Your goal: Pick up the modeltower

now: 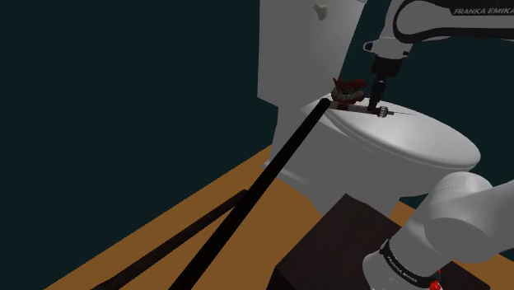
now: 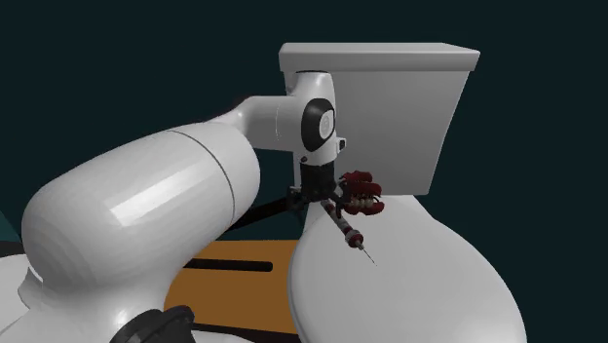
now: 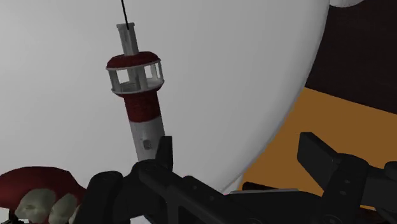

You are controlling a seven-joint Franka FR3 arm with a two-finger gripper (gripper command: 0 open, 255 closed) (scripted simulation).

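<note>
Tower (image 3: 141, 114) lies flat on the lid (image 3: 242, 63), shoulder view's upper right, so our gripper (image 3: 238, 146) hovers spread wide at its base.

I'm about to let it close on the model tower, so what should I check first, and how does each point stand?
1. Gripper open: ok.
2. Model tower lying flat on the toilet lid, unobstructed: ok.
3. Tower between the fingers: not ok; its base lies beside one finger, outside the gap.
4. Clearance from the teeth model: cannot tell; it lies close beside the gripper.
</note>
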